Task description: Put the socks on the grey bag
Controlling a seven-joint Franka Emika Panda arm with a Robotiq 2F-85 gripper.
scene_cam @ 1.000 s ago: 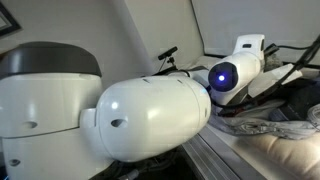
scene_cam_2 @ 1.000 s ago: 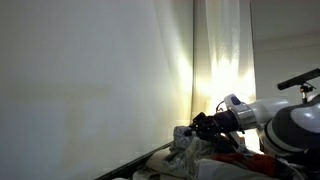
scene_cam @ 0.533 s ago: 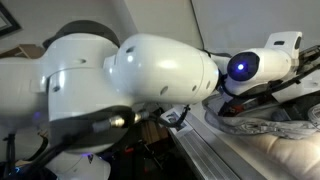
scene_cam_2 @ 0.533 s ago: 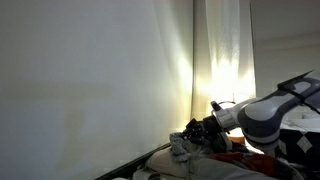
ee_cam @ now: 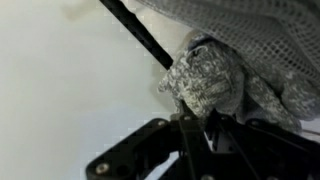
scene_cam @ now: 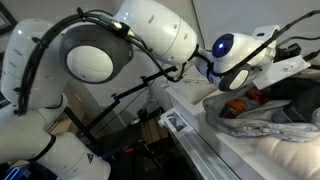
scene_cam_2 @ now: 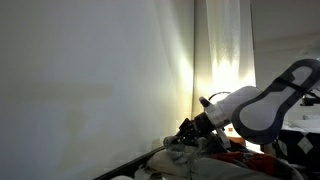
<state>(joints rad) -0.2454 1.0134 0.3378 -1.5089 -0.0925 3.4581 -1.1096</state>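
One gripper (ee_cam: 189, 124) is shown closed on one grey sock (ee_cam: 206, 85); in an exterior view, one red sock (scene_cam: 236, 103) is seen inside one grey bag (scene_cam: 262, 126).

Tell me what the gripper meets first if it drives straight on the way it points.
Most likely the speckled grey fabric bundle, bunched right at the tips of the shut gripper in the wrist view. It may already be pinched, but that is unclear.
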